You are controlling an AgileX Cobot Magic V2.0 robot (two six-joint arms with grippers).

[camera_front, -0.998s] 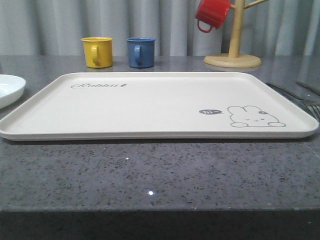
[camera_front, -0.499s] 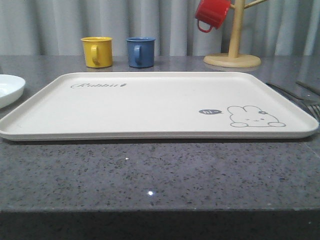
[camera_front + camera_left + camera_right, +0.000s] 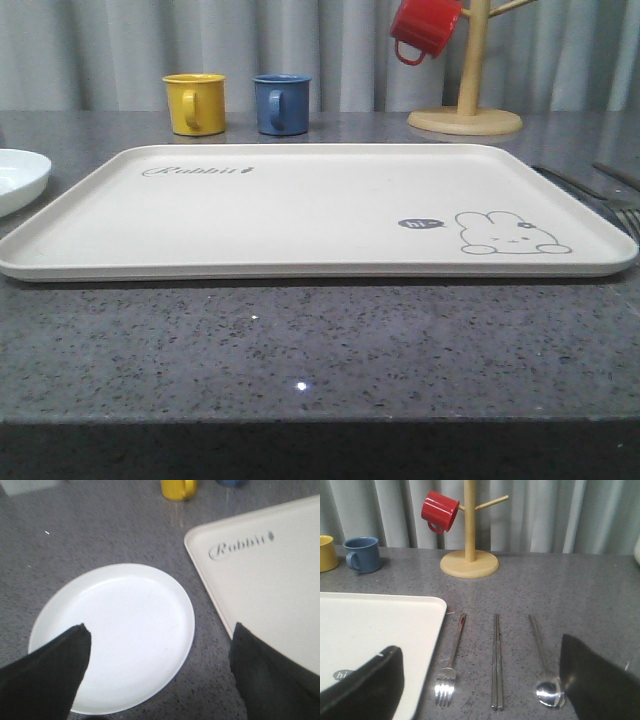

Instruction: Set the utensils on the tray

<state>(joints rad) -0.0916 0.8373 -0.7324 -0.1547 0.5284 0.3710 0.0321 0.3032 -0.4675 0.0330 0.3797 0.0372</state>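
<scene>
The cream tray [image 3: 300, 210] with a grey rabbit drawing lies bare across the middle of the grey table; its corners also show as the tray [image 3: 270, 590] and the tray [image 3: 370, 625]. To its right on the table lie three silver utensils side by side: a fork [image 3: 451, 660], a pair of chopsticks [image 3: 496, 660] and a spoon [image 3: 544, 665]. The fork tines [image 3: 630, 220] peek in at the front view's right edge. My right gripper [image 3: 480, 672] hovers open above the utensils, holding nothing. My left gripper [image 3: 160, 650] is moving, open, with the plate in view between its fingers.
A round white plate [image 3: 115, 635] sits left of the tray. Behind the tray stand a yellow mug [image 3: 195, 103] and a blue mug [image 3: 281, 103]. A wooden mug tree [image 3: 468, 70] with a red mug [image 3: 425, 28] stands at the back right.
</scene>
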